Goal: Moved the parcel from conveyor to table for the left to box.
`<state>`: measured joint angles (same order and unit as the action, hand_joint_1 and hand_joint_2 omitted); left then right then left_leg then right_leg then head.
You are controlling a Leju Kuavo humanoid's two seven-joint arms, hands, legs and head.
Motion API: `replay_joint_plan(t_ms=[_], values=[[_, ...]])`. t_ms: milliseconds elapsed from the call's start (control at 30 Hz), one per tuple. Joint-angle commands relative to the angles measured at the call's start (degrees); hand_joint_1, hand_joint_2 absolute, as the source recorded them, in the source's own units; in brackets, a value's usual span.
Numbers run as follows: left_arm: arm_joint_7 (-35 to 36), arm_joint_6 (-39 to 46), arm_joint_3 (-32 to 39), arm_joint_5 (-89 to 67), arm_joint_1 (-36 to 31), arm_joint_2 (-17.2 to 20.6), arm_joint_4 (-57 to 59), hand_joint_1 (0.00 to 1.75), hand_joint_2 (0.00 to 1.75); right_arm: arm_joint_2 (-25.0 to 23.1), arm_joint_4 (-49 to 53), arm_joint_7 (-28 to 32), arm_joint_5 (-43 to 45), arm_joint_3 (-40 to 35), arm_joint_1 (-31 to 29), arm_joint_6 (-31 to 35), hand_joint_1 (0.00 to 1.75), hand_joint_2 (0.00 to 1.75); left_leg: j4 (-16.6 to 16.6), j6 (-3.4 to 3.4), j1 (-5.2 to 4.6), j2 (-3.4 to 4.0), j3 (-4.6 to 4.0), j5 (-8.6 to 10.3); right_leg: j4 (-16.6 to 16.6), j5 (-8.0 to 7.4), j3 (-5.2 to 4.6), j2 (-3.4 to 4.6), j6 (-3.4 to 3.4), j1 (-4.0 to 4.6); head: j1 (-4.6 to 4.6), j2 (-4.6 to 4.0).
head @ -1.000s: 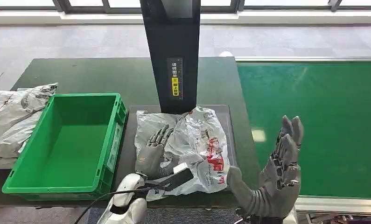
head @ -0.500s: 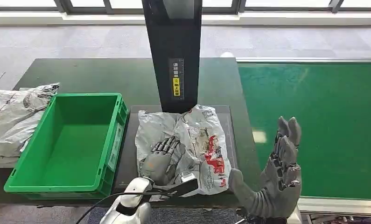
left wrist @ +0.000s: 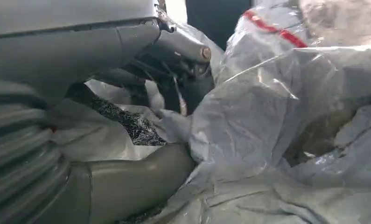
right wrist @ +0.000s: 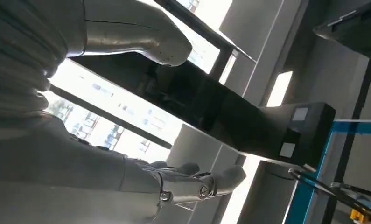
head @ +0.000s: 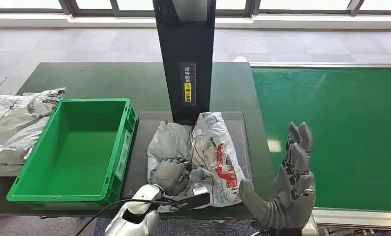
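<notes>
The parcel, a crumpled grey plastic mailer with red print, lies on a dark mat on the tabletop, just near of the black upright column. The left hand rests on the parcel's near left part with its fingers curled into the plastic; in the left wrist view the thumb and the dark fingers are bunched around folds of the bag, so the hand grips it. The parcel's far end touches the foot of the column.

The right hand is raised to the right of the parcel, apart from it, over the near edge of the green conveyor. Its fingers are straight and spread, the thumb splayed toward the parcel, holding nothing.

Left of the mat stands a green crate, just beside the parcel. Further left, more grey bags are heaped at the tabletop's edge.
</notes>
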<state>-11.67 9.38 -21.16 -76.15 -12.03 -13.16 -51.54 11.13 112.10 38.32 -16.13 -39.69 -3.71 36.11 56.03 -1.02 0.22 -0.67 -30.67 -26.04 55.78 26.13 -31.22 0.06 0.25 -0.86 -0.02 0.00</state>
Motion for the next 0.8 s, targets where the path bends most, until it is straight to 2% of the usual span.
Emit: replay_joint_plan(t_ms=[33,167,233,300,333,367,433,567,800], values=[[-0.81,-1.55,-2.50,-1.33,-0.96,1.64,7.73,1.75,1.75,-1.33,3.65,1.68,-1.89,-1.99,0.61,-1.77,0.00,1.75,-0.09,0.02,0.02,0.10,-0.07,0.04,-0.10,-0.05,-0.09,0.04,-0.05,0.03,0.00,0.02],[-1.40,-0.69,-2.44,-1.51,-1.42,1.39,8.36,1.75,1.75,-1.91,3.83,1.68,-2.24,-1.54,0.67,-2.14,0.00,1.75,-0.05,0.02,-0.03,0.04,0.06,0.03,-0.07,-0.03,0.05,-0.01,-0.03,-0.02,0.00,0.00],[-1.57,2.63,-1.88,-1.32,-1.24,1.21,6.78,1.75,1.75,-2.00,4.16,1.68,-2.68,-1.46,1.06,-1.89,0.00,1.75,-0.04,0.03,-0.03,0.03,0.06,0.03,-0.06,-0.01,0.10,-0.01,0.00,-0.02,0.00,0.00],[-3.04,11.41,0.53,1.23,-0.93,0.15,0.29,1.75,1.75,-1.93,4.98,1.68,-4.13,-1.68,2.46,-0.78,0.00,1.75,0.00,0.04,-0.02,0.01,-0.03,0.02,-0.04,0.00,0.16,-0.04,0.02,-0.01,0.00,0.00],[-3.04,11.41,0.53,1.23,-0.93,0.15,0.29,1.75,1.75,-1.93,4.98,1.68,-4.13,-1.68,2.46,-0.78,0.00,1.75,0.03,0.04,0.02,0.02,-0.23,0.05,-0.05,-0.04,0.02,-0.05,0.01,0.03,0.00,0.00],[-3.15,11.25,0.95,1.79,-0.43,0.27,-4.89,1.75,1.75,-1.66,5.45,1.68,-4.79,-2.17,3.17,-0.12,0.00,1.75,0.04,0.04,0.00,0.02,-0.22,0.04,-0.01,-0.01,0.01,-0.05,0.02,0.00,0.00,0.02],[-4.81,15.57,2.20,3.97,1.58,0.11,-11.07,1.75,1.75,-1.52,5.45,1.68,-5.09,-2.48,3.41,0.41,0.00,1.75,0.09,0.05,0.01,0.01,-0.18,0.05,0.03,-0.02,-0.16,-0.06,0.02,0.02,0.02,0.00],[-4.81,15.57,2.20,3.97,1.58,0.11,-11.07,1.75,1.75,-1.52,5.45,1.68,-5.09,-2.48,3.41,0.41,0.00,1.75,0.08,0.04,0.02,0.12,-0.35,0.12,0.05,-0.13,-0.46,0.06,-0.01,0.03,0.02,0.00],[-4.81,15.57,2.20,3.97,1.58,0.11,-11.07,1.75,1.75,-1.52,5.45,1.68,-5.09,-2.48,3.41,0.41,0.00,1.75,0.05,0.05,0.01,0.05,-0.34,0.14,0.01,-0.13,-0.44,0.04,0.03,0.03,0.00,0.02]])
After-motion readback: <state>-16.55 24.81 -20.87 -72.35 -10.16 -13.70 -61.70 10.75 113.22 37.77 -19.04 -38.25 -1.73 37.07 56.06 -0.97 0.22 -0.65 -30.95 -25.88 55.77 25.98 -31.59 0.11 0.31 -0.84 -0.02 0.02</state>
